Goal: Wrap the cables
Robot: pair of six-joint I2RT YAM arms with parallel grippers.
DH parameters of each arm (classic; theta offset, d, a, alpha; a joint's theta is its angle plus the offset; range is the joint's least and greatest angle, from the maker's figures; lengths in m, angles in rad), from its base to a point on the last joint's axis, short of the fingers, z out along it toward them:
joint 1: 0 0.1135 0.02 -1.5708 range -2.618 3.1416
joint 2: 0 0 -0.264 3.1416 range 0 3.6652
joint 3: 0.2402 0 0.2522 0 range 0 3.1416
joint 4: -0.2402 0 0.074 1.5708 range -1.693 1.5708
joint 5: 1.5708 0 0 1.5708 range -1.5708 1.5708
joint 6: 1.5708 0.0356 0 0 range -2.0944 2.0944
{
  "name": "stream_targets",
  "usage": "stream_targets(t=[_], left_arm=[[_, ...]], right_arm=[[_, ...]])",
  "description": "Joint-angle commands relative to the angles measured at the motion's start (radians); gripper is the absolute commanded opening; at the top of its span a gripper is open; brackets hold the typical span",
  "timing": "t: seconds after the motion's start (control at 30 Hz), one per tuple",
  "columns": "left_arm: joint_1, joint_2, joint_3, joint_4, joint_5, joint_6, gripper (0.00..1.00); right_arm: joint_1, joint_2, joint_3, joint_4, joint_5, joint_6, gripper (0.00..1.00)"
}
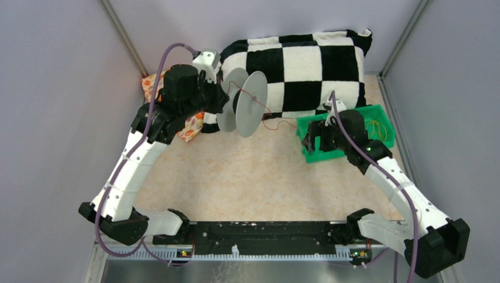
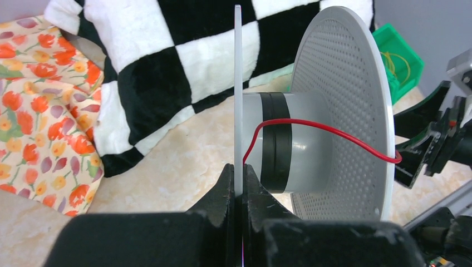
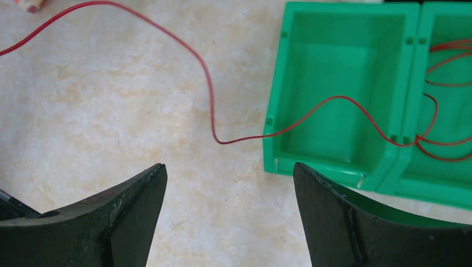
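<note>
The left jaws are clamped shut on the thin rim of the near flange of the grey spool [image 1: 243,103], which is held on edge in front of the checkered pillow [image 1: 306,65], with a floral cloth [image 2: 39,111] off to its left. A red cable [image 3: 211,100] comes from the near flange by the left fingertips, arches across in front of the black band on the spool's hub and passes over the rim of the far flange. It then trails in loose curves across the tabletop [image 1: 236,177] to the green bin [image 3: 278,161]. There it climbs the bin's wall, crosses one compartment and goes over the divider into the next, where more red loops lie. Yellow cables [image 1: 380,127] sit at the bin's far end. The right jaws hang wide open with nothing between them, above the bare tabletop just beside the bin's corner, near the cable's bend but clear of it.
</note>
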Motion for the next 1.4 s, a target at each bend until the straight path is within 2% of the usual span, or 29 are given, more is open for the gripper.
stream_targets(t=[0.0,0.17,0.43,0.53,0.57,0.6,0.63,0.67,0.83,1.03,1.2,1.37], left_arm=[[0.002,0.001,0.070,0.035,0.066,-0.042,0.00],[0.002,0.003,0.081,0.050,0.097,-0.063,0.00],[0.005,-0.020,0.082,0.060,0.074,-0.063,0.00],[0.007,-0.024,0.082,0.056,0.080,-0.067,0.00],[0.008,-0.026,0.082,0.055,0.081,-0.067,0.00],[0.008,-0.028,0.082,0.055,0.080,-0.066,0.00],[0.011,-0.030,0.083,0.053,0.082,-0.063,0.00],[0.013,-0.031,0.087,0.048,0.086,-0.060,0.00],[0.027,-0.008,0.082,-0.022,0.104,-0.031,0.00],[0.039,-0.049,-0.055,-0.050,0.190,0.037,0.00],[0.040,-0.108,-0.251,-0.063,0.320,0.142,0.00],[0.039,-0.133,-0.314,-0.101,0.385,0.179,0.00]], right_arm=[[0.040,-0.059,-0.063,0.272,-0.072,-0.060,0.84],[0.062,-0.011,-0.088,0.416,-0.091,-0.107,0.79],[0.064,0.118,-0.060,0.425,-0.018,-0.171,0.80],[0.064,0.150,-0.064,0.438,-0.034,-0.153,0.75],[0.064,0.154,-0.063,0.444,-0.024,-0.138,0.66],[0.064,0.157,-0.060,0.445,-0.004,-0.118,0.48],[0.064,0.160,-0.053,0.440,0.024,-0.096,0.21],[0.064,0.162,-0.043,0.431,0.055,-0.081,0.01],[0.063,0.141,0.045,0.400,0.099,-0.091,0.00],[0.027,0.064,0.060,0.542,0.228,-0.123,0.00],[-0.116,0.176,0.176,0.504,0.143,-0.049,0.00],[-0.139,0.275,0.253,0.469,0.145,-0.045,0.00]])
